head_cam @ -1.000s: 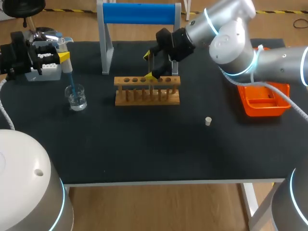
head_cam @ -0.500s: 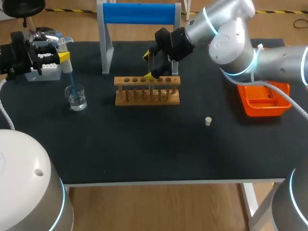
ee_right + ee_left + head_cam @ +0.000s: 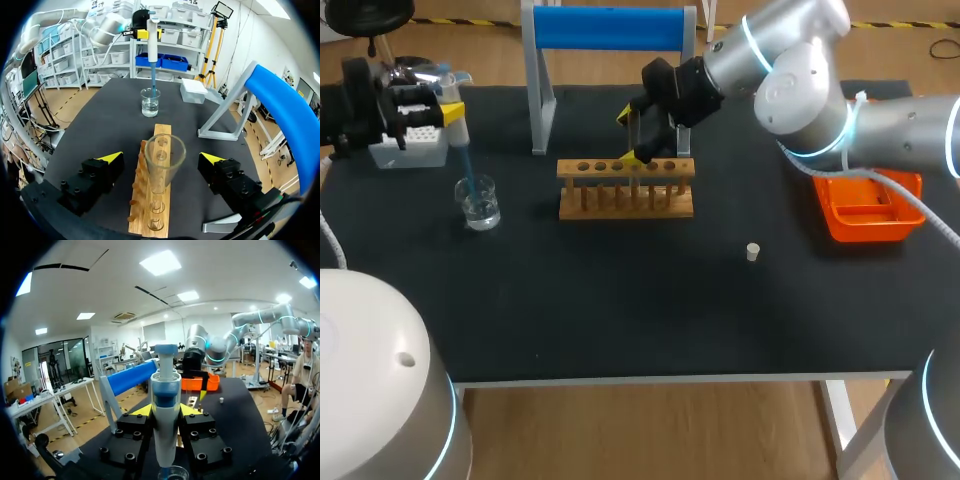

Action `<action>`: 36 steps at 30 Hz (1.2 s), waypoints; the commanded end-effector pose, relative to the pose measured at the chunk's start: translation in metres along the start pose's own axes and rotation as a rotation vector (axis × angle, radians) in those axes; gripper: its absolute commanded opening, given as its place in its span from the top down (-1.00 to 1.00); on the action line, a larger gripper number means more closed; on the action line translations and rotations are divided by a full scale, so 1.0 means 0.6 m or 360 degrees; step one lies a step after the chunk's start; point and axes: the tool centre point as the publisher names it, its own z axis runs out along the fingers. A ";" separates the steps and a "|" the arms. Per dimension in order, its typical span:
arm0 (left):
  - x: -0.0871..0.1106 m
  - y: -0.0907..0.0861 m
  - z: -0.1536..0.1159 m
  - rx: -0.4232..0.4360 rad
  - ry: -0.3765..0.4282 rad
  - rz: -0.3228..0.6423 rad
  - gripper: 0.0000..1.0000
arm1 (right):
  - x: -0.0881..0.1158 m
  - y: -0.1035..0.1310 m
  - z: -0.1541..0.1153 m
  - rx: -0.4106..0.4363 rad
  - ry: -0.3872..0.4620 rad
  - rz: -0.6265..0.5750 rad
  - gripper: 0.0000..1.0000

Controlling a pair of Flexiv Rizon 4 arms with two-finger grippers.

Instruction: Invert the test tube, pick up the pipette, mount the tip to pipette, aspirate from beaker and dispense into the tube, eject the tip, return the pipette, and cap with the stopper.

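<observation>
The pipette (image 3: 457, 125) stands up straight at the left side of the table (image 3: 620, 320). Its blue tip (image 3: 467, 170) is still dipped in the water in the beaker (image 3: 480, 204). The left gripper (image 3: 166, 410) squeezes the pipette tight from both sides. In the last second this gripper's body moved a little, but the tip did not come out of the water. I think this is the step of sucking up water, and it looks nearly done. Next the pipette must lift out and go over to the tube.

The test tube (image 3: 164, 162) stands in the wooden rack (image 3: 625, 190) with its open mouth up, ready for the water. The right gripper (image 3: 162, 158) hangs around it with its fingers wide apart, and neither one touches the glass. It has kept still in the last second.

The little stopper (image 3: 753, 252) has not moved. It lies alone on the table, between the rack and the orange tray (image 3: 865, 215). The capping step is not done yet
</observation>
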 end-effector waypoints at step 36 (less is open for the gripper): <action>0.123 -0.343 0.200 0.0023 0.0321 0.0003 1.00 | 0.000 0.001 -0.003 0.0003 0.0003 0.0001 -1.00</action>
